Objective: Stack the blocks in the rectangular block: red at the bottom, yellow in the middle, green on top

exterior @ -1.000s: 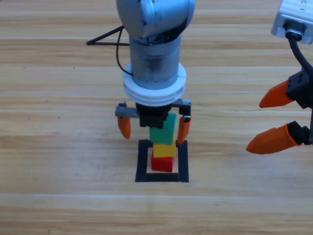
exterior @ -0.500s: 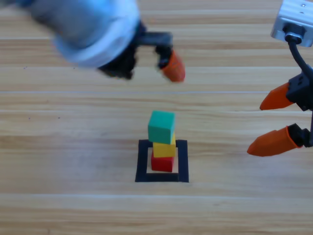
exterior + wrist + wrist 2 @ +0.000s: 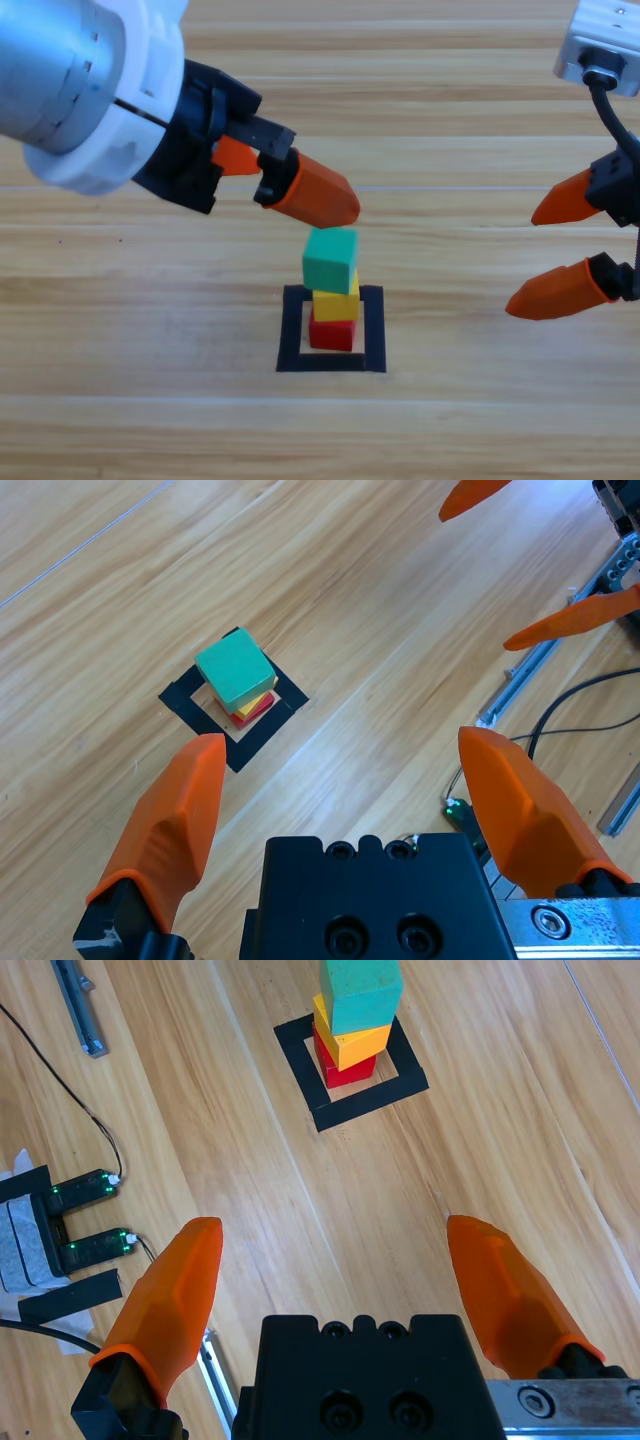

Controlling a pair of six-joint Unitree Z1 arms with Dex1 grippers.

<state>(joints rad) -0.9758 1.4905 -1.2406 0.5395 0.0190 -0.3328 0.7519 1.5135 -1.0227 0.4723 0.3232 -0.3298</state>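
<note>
Stack of three cubes stood inside the black tape square (image 3: 372, 330), below and ahead of the left gripper (image 3: 350, 780): red cube (image 3: 331, 334) lowest, yellow cube (image 3: 336, 304) between, green cube (image 3: 331, 258) topmost. Left gripper: spread, empty, clear of the stack. Right gripper (image 3: 570, 240): spread, empty, waiting well apart. Step judged: stacking complete; next move calls only for retreat without brushing the tower.

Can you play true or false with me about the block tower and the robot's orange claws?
1. The green cube is on top of the tower. True.
2. The yellow cube sits at the bottom. False: the red cube does, yellow is in the middle.
3. The tower stands inside the black tape square. True.
4. The left gripper is squeezing the green cube. False: it is open, off the tower.
5. The right gripper is open. True.
</note>
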